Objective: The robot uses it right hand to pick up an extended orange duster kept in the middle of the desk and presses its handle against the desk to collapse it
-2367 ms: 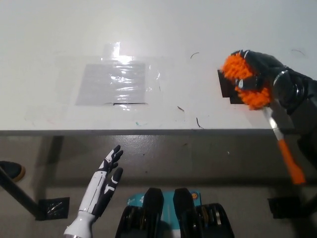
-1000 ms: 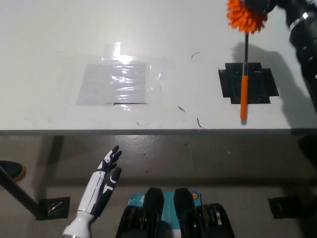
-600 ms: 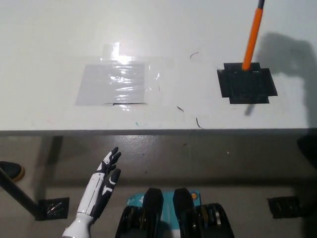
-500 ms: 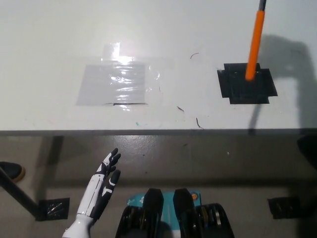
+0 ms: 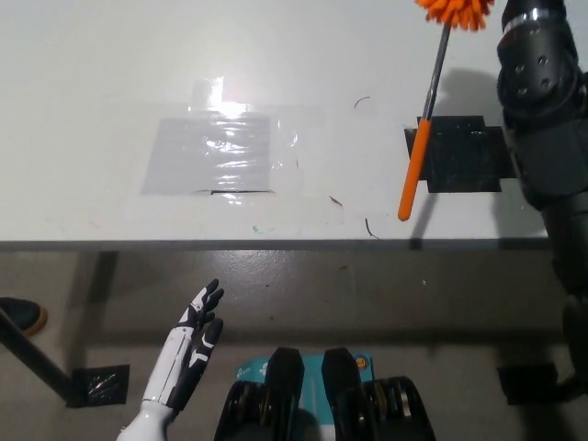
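Observation:
The orange duster hangs extended above the desk at the right of the head view. Its bristly orange head (image 5: 455, 11) is at the top edge, a thin metal rod runs down from it, and the orange handle (image 5: 414, 171) slants down-left, its tip just left of the black tape patch (image 5: 464, 152). My black right arm (image 5: 542, 110) comes up the right side. My right hand (image 5: 520, 11) is mostly cut off by the top edge beside the duster head, shut on it. The white left hand (image 5: 190, 349) rests open at the lower left, below the desk's front edge.
A shiny clear tape patch (image 5: 216, 152) lies on the white desk (image 5: 110, 83) left of centre. The desk's front edge runs across at mid-picture, with grey floor below. A dark shoe (image 5: 20, 314) and a black desk foot (image 5: 96, 386) show at the lower left.
The right arm has come back into view at the right. The duster head now shows at the top edge, and the handle tip has swung left and toward the desk's front edge.

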### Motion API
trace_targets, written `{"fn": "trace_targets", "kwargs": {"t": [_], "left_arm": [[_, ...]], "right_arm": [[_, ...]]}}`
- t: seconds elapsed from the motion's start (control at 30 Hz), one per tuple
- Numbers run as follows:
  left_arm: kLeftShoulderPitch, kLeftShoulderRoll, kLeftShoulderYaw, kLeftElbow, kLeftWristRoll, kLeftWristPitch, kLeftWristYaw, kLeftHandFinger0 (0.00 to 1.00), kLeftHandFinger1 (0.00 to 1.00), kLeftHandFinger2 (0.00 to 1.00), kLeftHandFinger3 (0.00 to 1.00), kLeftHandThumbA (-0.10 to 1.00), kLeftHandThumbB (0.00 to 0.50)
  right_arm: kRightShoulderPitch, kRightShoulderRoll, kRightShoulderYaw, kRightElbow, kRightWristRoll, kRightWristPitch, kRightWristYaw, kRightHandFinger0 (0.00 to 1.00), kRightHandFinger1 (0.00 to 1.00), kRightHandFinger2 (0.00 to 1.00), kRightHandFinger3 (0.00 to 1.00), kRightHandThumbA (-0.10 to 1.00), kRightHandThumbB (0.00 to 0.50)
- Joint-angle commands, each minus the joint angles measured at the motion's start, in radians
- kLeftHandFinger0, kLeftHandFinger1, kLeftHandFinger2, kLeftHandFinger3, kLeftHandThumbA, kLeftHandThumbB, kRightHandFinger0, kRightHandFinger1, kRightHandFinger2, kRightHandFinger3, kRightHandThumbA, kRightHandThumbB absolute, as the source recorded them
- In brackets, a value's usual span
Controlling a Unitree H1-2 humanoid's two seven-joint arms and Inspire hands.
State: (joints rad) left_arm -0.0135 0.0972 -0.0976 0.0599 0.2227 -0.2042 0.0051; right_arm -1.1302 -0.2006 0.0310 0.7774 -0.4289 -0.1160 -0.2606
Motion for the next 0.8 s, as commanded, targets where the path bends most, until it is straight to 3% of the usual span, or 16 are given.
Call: {"fn": "trace_targets", "kwargs": {"t": [0.0, 0.07, 0.13, 0.23, 0.27, 0.3, 0.37, 0.4, 0.63, 0.67, 0.73, 0.77], "left_arm": [[0.008, 0.000, 0.017, -0.039, -0.036, -0.009, -0.002, 1.00, 1.00, 1.00, 1.00, 1.00, 0.144], [0.005, 0.002, 0.014, -0.037, -0.016, -0.019, 0.006, 1.00, 1.00, 1.00, 1.00, 1.00, 0.135], [0.021, 0.001, 0.013, -0.046, -0.016, -0.018, 0.007, 1.00, 1.00, 1.00, 1.00, 1.00, 0.138], [0.023, 0.001, 0.013, -0.047, -0.016, -0.018, 0.007, 1.00, 1.00, 1.00, 1.00, 1.00, 0.137], [0.021, 0.001, 0.012, -0.044, -0.013, -0.021, 0.007, 1.00, 1.00, 1.00, 1.00, 1.00, 0.112], [0.025, -0.001, 0.010, -0.043, -0.018, -0.020, 0.005, 1.00, 1.00, 1.00, 1.00, 1.00, 0.119], [0.030, -0.005, 0.012, -0.046, -0.026, -0.014, 0.004, 1.00, 1.00, 1.00, 1.00, 1.00, 0.150], [0.030, -0.005, 0.012, -0.047, -0.026, -0.014, 0.004, 1.00, 1.00, 1.00, 1.00, 1.00, 0.142], [0.028, -0.004, 0.011, -0.047, -0.032, -0.014, -0.001, 1.00, 1.00, 1.00, 1.00, 1.00, 0.141], [0.022, 0.002, 0.008, -0.046, -0.011, -0.016, 0.003, 1.00, 1.00, 1.00, 1.00, 1.00, 0.125], [0.020, 0.001, 0.009, -0.048, -0.017, -0.016, 0.001, 1.00, 1.00, 1.00, 1.00, 1.00, 0.127], [0.021, 0.001, 0.010, -0.048, -0.016, -0.015, 0.002, 1.00, 1.00, 1.00, 1.00, 1.00, 0.133]], "right_arm": [[-0.122, -0.005, 0.042, 0.147, -0.121, -0.336, -0.438, 0.00, 0.00, 0.56, 0.66, -0.10, 0.077], [-0.134, -0.006, 0.087, 0.199, -0.154, -0.354, -0.524, 0.01, 0.02, 0.58, 0.70, -0.10, 0.093], [-0.138, -0.004, 0.123, 0.211, -0.177, -0.354, -0.592, 0.00, 0.01, 0.58, 0.72, -0.10, 0.064], [-0.144, -0.006, 0.142, 0.225, -0.177, -0.354, -0.615, 0.00, 0.01, 0.58, 0.72, -0.10, 0.060], [-0.155, -0.008, 0.154, 0.247, -0.199, -0.354, -0.644, 0.00, 0.05, 0.65, 0.80, -0.10, 0.060], [-0.164, -0.008, 0.160, 0.260, -0.207, -0.354, -0.658, 0.00, 0.09, 0.66, 0.87, -0.10, 0.045], [-0.173, -0.008, 0.172, 0.262, -0.202, -0.354, -0.679, 0.00, 0.16, 0.66, 0.87, -0.10, 0.041], [-0.182, -0.011, 0.182, 0.268, -0.209, -0.354, -0.699, 0.00, 0.18, 0.68, 0.88, -0.10, 0.051], [-0.232, -0.031, 0.203, 0.287, -0.221, -0.354, -0.749, 0.00, 0.18, 0.68, 0.85, -0.10, 0.028], [-0.275, -0.060, 0.242, 0.294, -0.266, -0.354, -0.802, 0.23, 0.13, 0.69, 0.86, -0.10, 0.001], [-0.294, -0.067, 0.258, 0.310, -0.280, -0.354, -0.824, 0.02, 0.09, 0.67, 0.81, -0.10, 0.000], [-0.298, -0.069, 0.261, 0.316, -0.294, -0.354, -0.833, 0.00, 0.07, 0.65, 0.81, -0.10, 0.000]]}}
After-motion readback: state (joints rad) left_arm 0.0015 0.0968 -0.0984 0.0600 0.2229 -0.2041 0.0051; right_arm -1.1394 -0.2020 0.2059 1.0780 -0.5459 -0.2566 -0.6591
